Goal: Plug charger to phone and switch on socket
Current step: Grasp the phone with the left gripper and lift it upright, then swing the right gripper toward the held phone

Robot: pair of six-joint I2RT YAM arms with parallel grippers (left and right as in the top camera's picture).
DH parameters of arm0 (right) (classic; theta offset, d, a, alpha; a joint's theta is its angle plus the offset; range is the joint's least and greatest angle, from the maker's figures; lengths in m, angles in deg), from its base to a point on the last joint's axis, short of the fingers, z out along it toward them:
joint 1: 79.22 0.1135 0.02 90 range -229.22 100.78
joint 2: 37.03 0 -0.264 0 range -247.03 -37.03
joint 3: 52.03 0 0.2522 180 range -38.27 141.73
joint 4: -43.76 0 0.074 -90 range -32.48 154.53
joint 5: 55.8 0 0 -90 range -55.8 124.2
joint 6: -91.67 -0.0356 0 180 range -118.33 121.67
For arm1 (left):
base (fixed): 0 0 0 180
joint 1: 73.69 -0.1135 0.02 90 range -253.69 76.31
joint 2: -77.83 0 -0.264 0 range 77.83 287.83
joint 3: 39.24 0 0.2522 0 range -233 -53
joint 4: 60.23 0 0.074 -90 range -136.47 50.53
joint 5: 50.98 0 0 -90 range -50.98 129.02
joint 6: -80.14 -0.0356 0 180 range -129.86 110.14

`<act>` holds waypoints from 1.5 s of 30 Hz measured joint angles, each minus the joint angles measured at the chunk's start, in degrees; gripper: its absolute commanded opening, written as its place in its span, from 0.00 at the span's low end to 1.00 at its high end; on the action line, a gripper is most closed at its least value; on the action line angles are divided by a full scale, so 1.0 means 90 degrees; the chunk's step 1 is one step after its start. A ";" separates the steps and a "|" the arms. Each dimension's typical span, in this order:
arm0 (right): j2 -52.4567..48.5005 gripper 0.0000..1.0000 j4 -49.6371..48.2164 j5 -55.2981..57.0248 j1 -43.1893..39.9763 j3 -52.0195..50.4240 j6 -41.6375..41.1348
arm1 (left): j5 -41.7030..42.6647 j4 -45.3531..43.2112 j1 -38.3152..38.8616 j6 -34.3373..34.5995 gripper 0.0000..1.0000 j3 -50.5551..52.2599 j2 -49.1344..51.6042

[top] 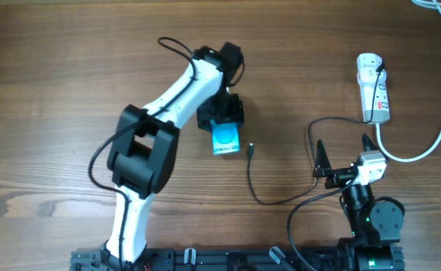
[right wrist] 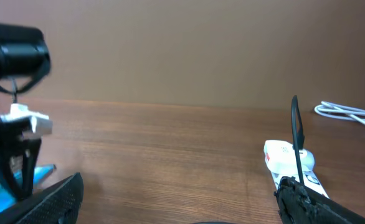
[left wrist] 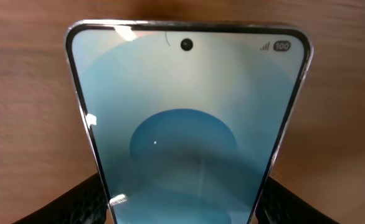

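Note:
The phone [top: 226, 139] is held tilted above the table with its cyan screen up, and it fills the left wrist view [left wrist: 185, 137]. My left gripper [top: 222, 119] is down over its far end, with a finger pressed against each long edge [left wrist: 182, 208]. The charger's thin black cable [top: 260, 194] curves across the table, and its connector tip [top: 250, 150] lies free just right of the phone. The white socket [top: 372, 86] lies at the far right and also shows in the right wrist view [right wrist: 288, 158]. My right gripper [top: 345, 162] is open and empty [right wrist: 179, 196], near the front, below the socket.
The socket's thick white cord [top: 431, 143] loops along the right edge and shows in the right wrist view [right wrist: 350, 112]. A black plug [top: 380, 73] sits in the socket. The left arm [top: 171, 98] stretches diagonally over the table's left middle.

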 measured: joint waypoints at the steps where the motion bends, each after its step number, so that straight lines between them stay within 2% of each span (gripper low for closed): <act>1: 0.0000 1.00 0.0000 0.0000 0.0000 0.0000 0.0000 | 0.0287 0.0032 -0.0083 0.0000 0.73 -0.0007 -0.0073; 10: 0.0000 1.00 0.0000 0.0000 0.0000 0.0000 0.0000 | 0.4444 0.0097 -0.1069 0.0022 0.72 -0.0046 -0.0724; 14: 0.0000 1.00 0.0000 0.0000 0.0000 0.0000 0.0000 | 0.5782 0.0097 -0.1360 0.0022 0.68 -0.0046 -0.0724; 19: 0.0000 1.00 0.0000 0.0000 0.0000 0.0000 0.0000 | 0.7329 0.0027 -0.1681 0.0024 0.69 -0.0046 -0.0724; 28: 0.0000 1.00 0.0000 0.0000 0.0000 0.0000 0.0000 | 0.7934 0.0034 -0.1843 0.0192 0.69 -0.0046 -0.0724; 45: 0.0000 1.00 0.0000 0.0000 0.0000 0.0000 0.0000 | 0.7956 0.0073 -0.2110 0.0474 0.67 -0.0046 -0.0724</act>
